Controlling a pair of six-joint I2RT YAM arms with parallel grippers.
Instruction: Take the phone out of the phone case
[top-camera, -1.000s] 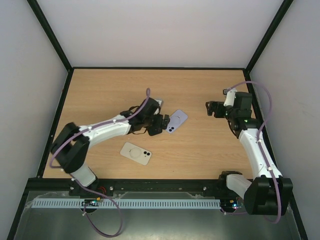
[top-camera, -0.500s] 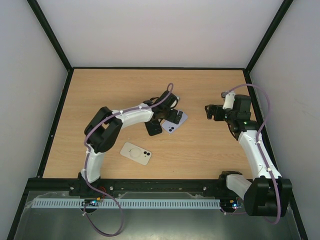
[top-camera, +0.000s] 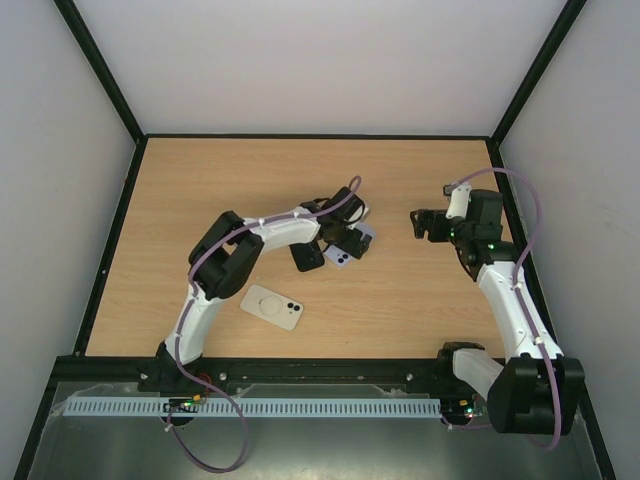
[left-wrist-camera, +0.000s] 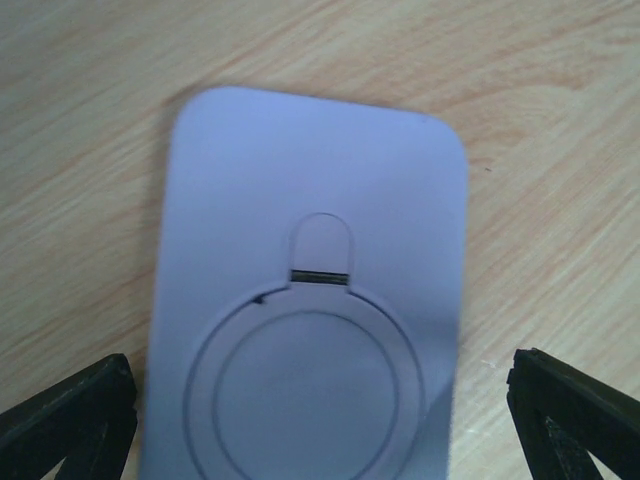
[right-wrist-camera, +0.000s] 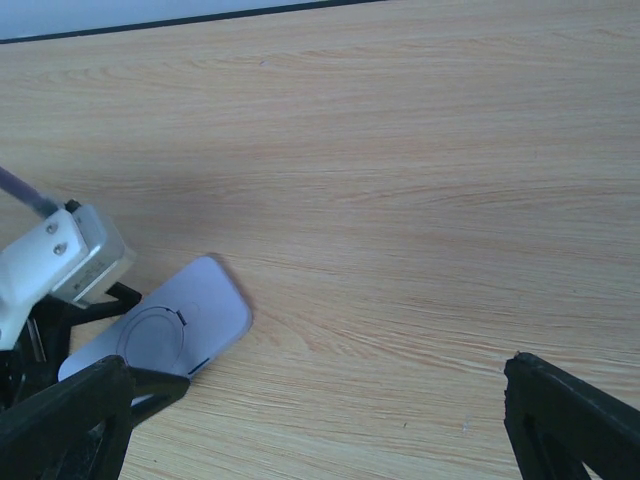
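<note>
Phone case (left-wrist-camera: 310, 300) between spread left jaws.

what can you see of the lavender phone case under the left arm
The lavender phone case lies flat, back up, on the wooden table, near its middle. It looks smooth and matte, with rounded corners. Its back bears a circular ring topped by a rounded tab with a thin dark slot. The top view shows a dark camera patch at its near end. The left arm's open jaws stand on either side, not gripping it. Whether a phone is inside does not show.
</note>
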